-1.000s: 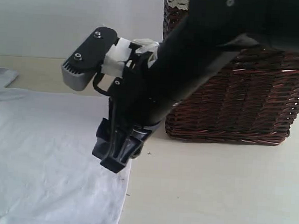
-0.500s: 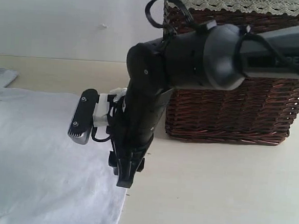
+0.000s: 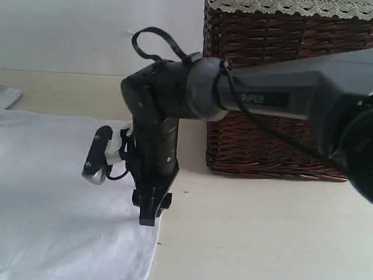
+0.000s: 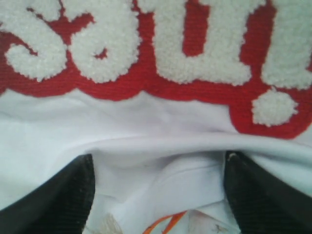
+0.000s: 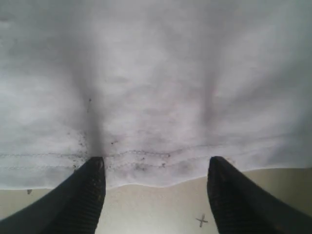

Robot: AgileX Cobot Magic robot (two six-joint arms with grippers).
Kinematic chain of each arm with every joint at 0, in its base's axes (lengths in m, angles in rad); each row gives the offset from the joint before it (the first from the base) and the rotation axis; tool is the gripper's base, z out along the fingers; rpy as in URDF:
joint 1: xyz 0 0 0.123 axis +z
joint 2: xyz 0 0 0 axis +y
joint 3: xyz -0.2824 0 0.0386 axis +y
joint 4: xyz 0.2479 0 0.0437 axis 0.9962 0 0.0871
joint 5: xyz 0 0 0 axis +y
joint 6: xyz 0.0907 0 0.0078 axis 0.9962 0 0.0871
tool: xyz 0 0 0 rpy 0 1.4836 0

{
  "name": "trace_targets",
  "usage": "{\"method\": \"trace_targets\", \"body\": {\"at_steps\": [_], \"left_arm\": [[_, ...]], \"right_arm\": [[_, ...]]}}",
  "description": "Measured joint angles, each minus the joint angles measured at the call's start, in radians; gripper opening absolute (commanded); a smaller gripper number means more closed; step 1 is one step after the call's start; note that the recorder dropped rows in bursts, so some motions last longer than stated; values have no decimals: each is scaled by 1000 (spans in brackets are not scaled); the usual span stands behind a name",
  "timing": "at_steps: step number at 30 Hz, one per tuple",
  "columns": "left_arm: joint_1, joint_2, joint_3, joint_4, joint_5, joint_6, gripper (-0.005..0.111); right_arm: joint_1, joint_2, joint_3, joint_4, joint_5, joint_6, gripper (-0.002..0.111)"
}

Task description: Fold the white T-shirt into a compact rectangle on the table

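So the right gripper (image 3: 146, 215) has swung down over the last second. The wrist rolled over and the arm dropped, so its fingers now point straight down at the near right edge of the white T-shirt (image 3: 48, 194) instead of hanging tilted above it. The wrist view shows the jaws spread wide, straddling the stitched hem (image 5: 146, 158) with bare table (image 3: 262, 241) just past it, and nothing's pinched yet. The left gripper (image 4: 158, 158) is out of the exterior view. Its own camera has the pads apart too, with a ridge of shirt fabric bunched between them, right by the fuzzy red-and-white lettering (image 4: 195, 63) and the orange printed lines. The shirt lies mostly flat on the table, left of the wicker basket (image 3: 290, 121). To me that's lining up a hem grab, so the folding's barely started.
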Motion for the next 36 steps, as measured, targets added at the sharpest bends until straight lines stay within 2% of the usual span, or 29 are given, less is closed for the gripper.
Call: {"method": "trace_targets", "body": {"at_steps": [12, 20, 32, 36], "left_arm": [[0, 0, 0, 0, 0, 0, 71], [0, 0, 0, 0, 0, 0, 71], [0, 0, 0, 0, -2, 0, 71], [0, 0, 0, 0, -4, 0, 71]], "right_arm": [[0, 35, -49, -79, 57, 7, 62], [0, 7, -107, -10, 56, -33, 62], [0, 83, -115, -5, 70, -43, 62], [0, 83, -115, -29, 78, -41, 57]]}}
